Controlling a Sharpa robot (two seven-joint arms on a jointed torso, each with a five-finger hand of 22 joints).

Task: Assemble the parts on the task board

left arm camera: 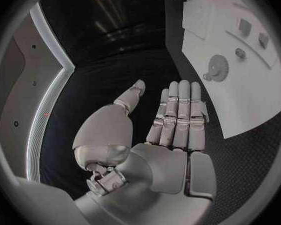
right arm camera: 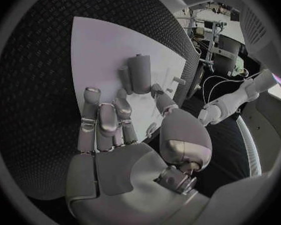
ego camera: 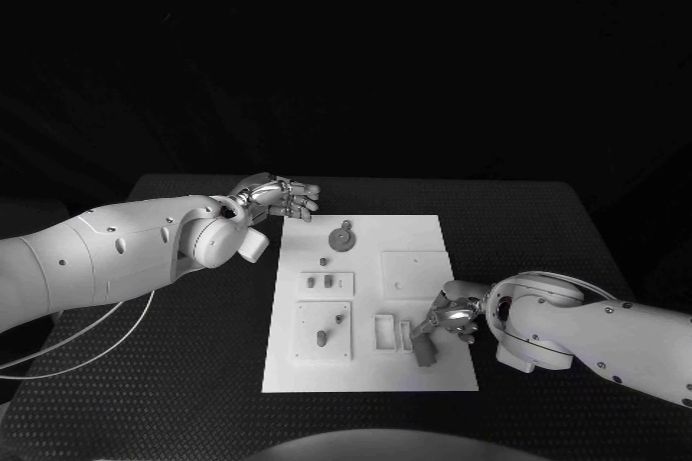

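The white board point(ego camera: 369, 301) lies in the middle of the black table point(ego camera: 562, 221), its long side running away from the robot. Grey parts sit on it: a round toothed wheel point(ego camera: 343, 238) near the far edge, two small pegs point(ego camera: 323, 279) in a raised plate at the middle left, another small piece point(ego camera: 322, 335) in the square plate nearer the robot, and an open frame point(ego camera: 387, 332) beside that. A dark block point(ego camera: 424, 347) stands at the near right of the board. The right hand point(ego camera: 449, 316) hovers over that corner with its fingers part open above the block point(right arm camera: 138, 73), not yet gripping it. The left hand point(ego camera: 278, 198) hovers off the board's far left corner, above the table, holding nothing, its fingers point(left arm camera: 178, 110) straight and together with the thumb apart; the wheel point(left arm camera: 216, 66) lies a short way to the right of them, slightly nearer the robot
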